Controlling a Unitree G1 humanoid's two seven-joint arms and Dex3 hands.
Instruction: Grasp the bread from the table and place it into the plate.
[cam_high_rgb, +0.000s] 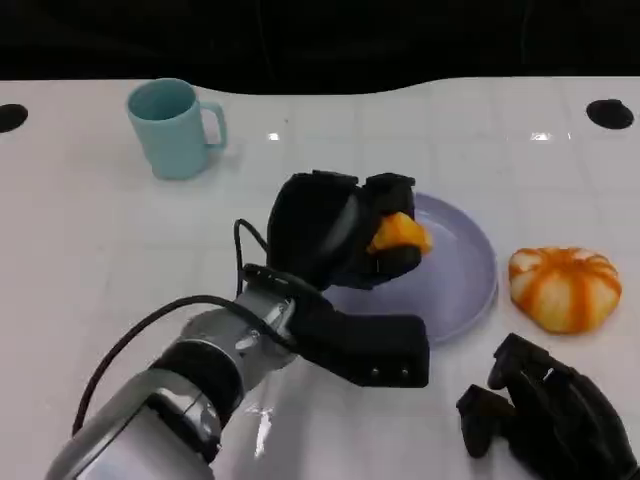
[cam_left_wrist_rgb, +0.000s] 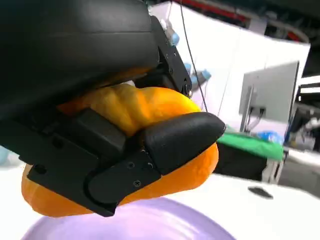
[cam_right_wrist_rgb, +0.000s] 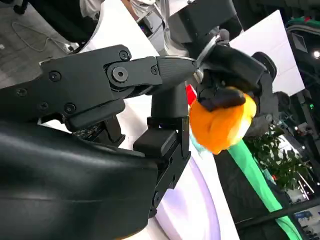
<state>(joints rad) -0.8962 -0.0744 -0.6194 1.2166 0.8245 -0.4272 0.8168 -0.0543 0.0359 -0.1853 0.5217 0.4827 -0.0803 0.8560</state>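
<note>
Here the bread (cam_high_rgb: 399, 232) is gripped in the left hand (cam_high_rgb: 340, 232) above the plate (cam_high_rgb: 465, 265); the left wrist view shows fingers (cam_left_wrist_rgb: 182, 135) wrapped over it, just above the purple surface. From the head view, a second, striped bun (cam_high_rgb: 565, 288) lies right of the plate, a mug (cam_high_rgb: 172, 127) far left. The right hand (cam_high_rgb: 545, 410) rests near the table (cam_high_rgb: 80, 250) edge, fingers nearly closed, holding nothing.

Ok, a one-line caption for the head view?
Left hand holds orange bread over the purple plate.
</note>
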